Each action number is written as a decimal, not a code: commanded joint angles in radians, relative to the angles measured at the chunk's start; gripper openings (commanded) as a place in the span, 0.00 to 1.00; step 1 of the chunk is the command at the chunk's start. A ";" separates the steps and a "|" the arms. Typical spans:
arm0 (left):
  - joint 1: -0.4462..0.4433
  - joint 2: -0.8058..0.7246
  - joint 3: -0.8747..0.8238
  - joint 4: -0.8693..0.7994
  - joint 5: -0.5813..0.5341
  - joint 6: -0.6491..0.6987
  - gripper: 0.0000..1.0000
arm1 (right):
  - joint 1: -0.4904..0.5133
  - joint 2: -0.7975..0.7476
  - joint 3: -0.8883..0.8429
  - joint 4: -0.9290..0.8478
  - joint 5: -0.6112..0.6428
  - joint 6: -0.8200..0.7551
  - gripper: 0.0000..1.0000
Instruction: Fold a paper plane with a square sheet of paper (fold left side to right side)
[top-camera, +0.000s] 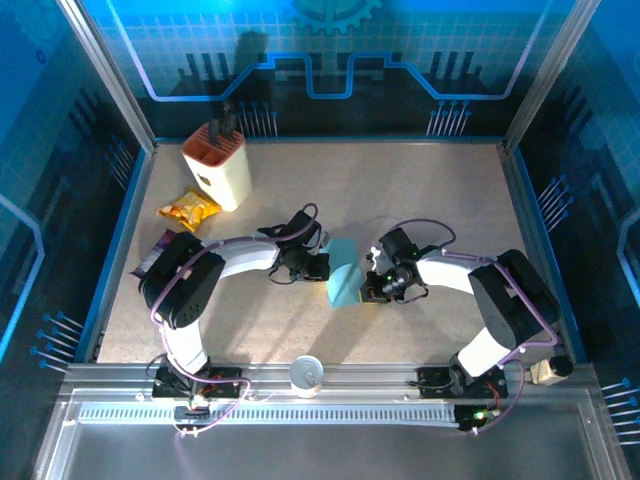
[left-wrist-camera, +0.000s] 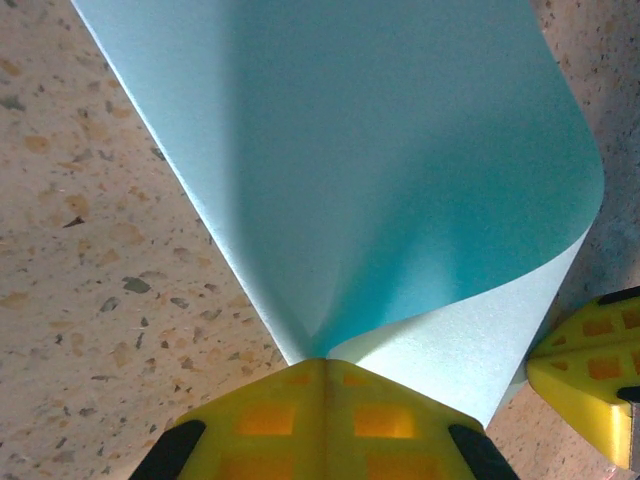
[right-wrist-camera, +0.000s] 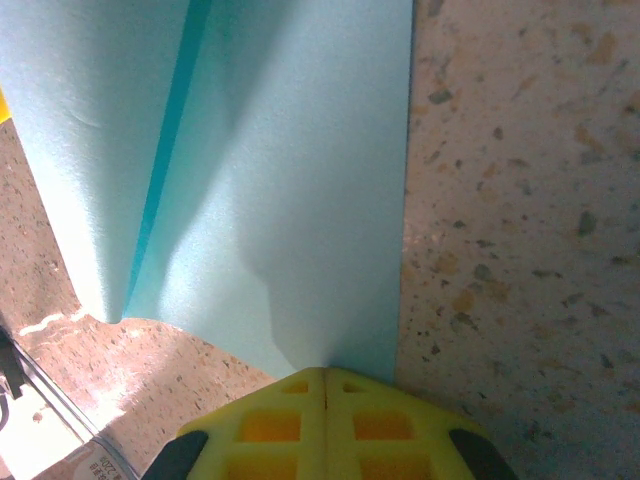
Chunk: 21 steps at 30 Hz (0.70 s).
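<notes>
- Speckled beige table (top-camera: 440, 200) with blue walls, seen from above. The left arm rises from its base, bends at the elbow and reaches to the middle, where the left claw (top-camera: 318, 266) sits at the left edge of the light-blue paper sheet (top-camera: 345, 272). The right arm mirrors it, with the right claw (top-camera: 372, 288) at the sheet's right edge. The sheet stands curled up between them, mid-table.
- Behind the left arm are a cream knife block (top-camera: 218, 165) and a yellow snack packet (top-camera: 188, 210). A purple packet (top-camera: 155, 255) is partly hidden under the elbow. A white round thing (top-camera: 307, 372) sits on the near rail.
- Left wrist view: the yellow fingers (left-wrist-camera: 260, 420) are clenched on a corner of the sheet, which bows and curls over to the right. A finger of the other claw is cut off at the right edge.
- Right wrist view: the fingers (right-wrist-camera: 265, 425) are pinched tight on the sheet's near edge. The sheet lies doubled, its upper layer curling at the left. The bottom-left corner is too blurred to read.
</notes>
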<state>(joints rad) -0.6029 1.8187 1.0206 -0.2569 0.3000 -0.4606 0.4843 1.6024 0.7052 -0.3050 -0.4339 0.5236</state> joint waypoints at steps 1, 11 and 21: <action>0.011 0.002 0.021 -0.001 -0.016 0.028 0.00 | 0.017 0.032 -0.005 -0.055 0.043 0.004 0.00; 0.015 0.014 0.027 0.005 -0.021 0.028 0.00 | 0.019 0.039 -0.005 -0.055 0.041 0.002 0.00; 0.018 0.028 0.027 0.024 -0.016 0.024 0.00 | 0.019 0.047 -0.003 -0.051 0.037 0.003 0.00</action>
<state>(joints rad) -0.5945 1.8267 1.0206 -0.2470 0.2855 -0.4606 0.4843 1.6096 0.7097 -0.3058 -0.4389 0.5236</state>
